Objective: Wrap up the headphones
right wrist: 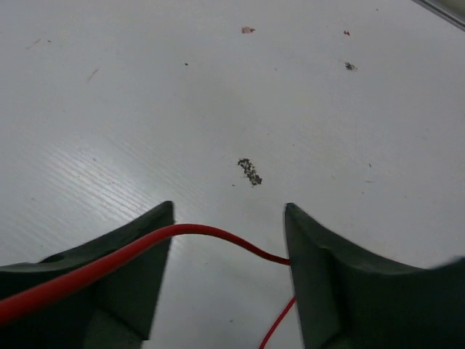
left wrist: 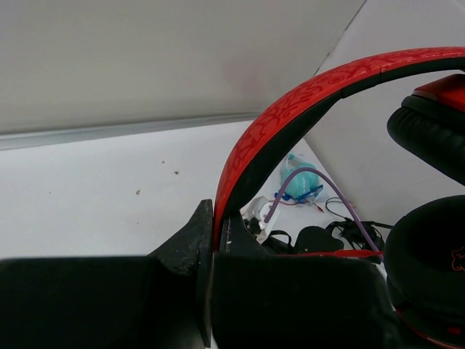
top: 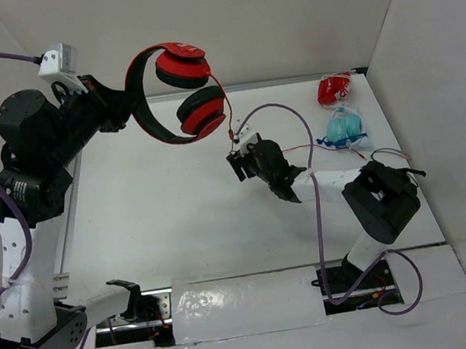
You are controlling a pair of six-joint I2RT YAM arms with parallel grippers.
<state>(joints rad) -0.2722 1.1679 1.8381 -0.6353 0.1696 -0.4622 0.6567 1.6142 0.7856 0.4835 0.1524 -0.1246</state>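
Red headphones [top: 181, 66] aloft, cable [right wrist: 94, 265] threaded
The left gripper [top: 126, 102] clamps the headband, upper centre of the top view. The right gripper [top: 244, 160], mid-frame, has its jaws apart with the cable crossing between them.

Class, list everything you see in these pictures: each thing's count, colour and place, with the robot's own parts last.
table: one, white, under everything
headphones: one, red with black pads, held in the air, far side, left of centre
cable: one, thin red, trailing from the headphones rightward
red packet: one, red, far right corner
teal packet: one, teal, just nearer than the red packet
left gripper: one, black, shut on the headphones
right gripper: one, black, open around the cable
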